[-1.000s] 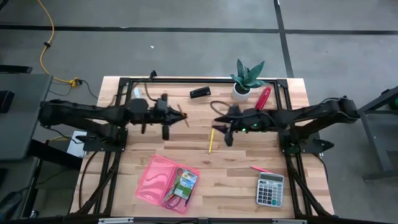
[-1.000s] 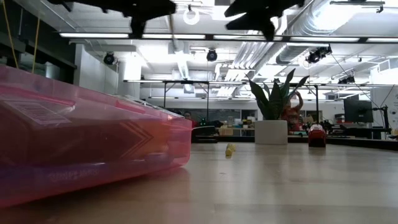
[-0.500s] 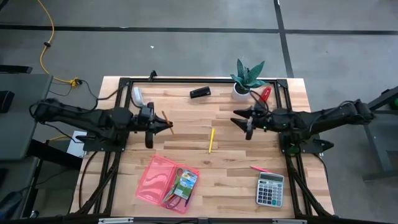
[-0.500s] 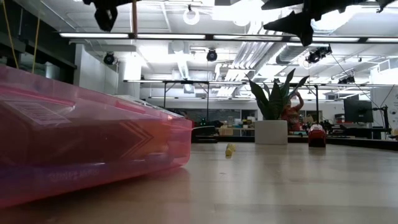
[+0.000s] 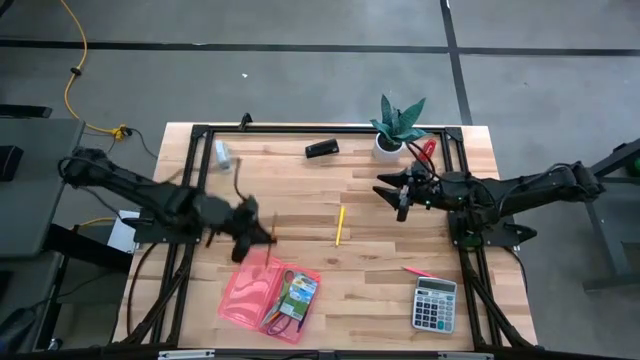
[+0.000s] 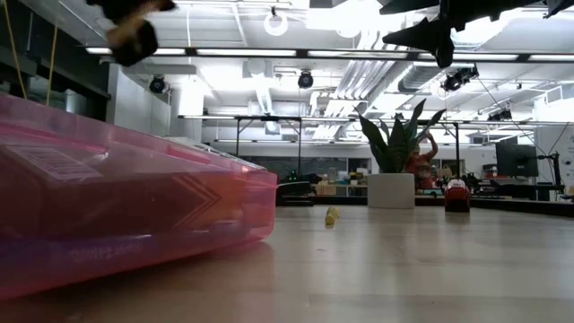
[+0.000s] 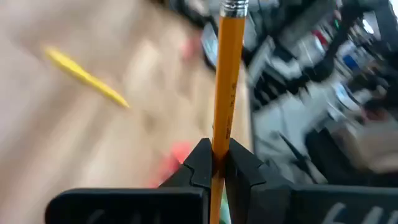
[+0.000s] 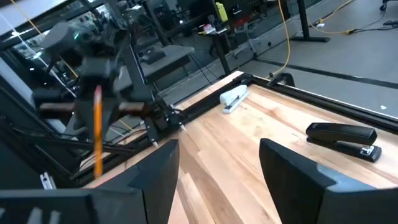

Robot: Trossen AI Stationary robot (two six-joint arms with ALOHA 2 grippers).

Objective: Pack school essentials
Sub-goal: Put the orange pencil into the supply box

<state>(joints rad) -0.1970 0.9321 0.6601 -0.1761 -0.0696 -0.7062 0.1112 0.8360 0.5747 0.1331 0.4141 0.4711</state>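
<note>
My left gripper (image 5: 250,228) hangs above the far edge of the open pink case (image 5: 262,290) and is shut on an orange pencil (image 7: 222,87). In the case lie scissors (image 5: 280,312) and a small green box (image 5: 299,293). A yellow pencil (image 5: 339,225) lies flat at mid-table, also seen in the left wrist view as a yellow pencil (image 7: 87,78). A thin pink-red pencil (image 5: 415,271) lies just beyond the calculator. My right gripper (image 5: 400,195) is open and raised over the table's right half, holding nothing. My left gripper pinches the orange pencil's shaft (image 7: 217,152) between its two fingers (image 7: 198,163), which lie across it. The ferrule end (image 7: 235,7) points away from the fingers. The pencil is lifted clear of the table; the right wrist view shows the pencil (image 8: 97,134) roughly upright.
A grey calculator (image 5: 435,303) sits at the near right. A potted plant (image 5: 398,128) and a red oblong object (image 5: 425,151) stand at the far right. A black stapler (image 5: 321,148) and a white stapler (image 5: 221,153) lie along the far edge. Bare wood shows between case and calculator.
My left gripper has carried the orange pencil from mid-table toward the left and then the near edge, ending over the pink case; it stayed shut on the pencil. My right gripper drew back toward the table's right edge, then held still.
</note>
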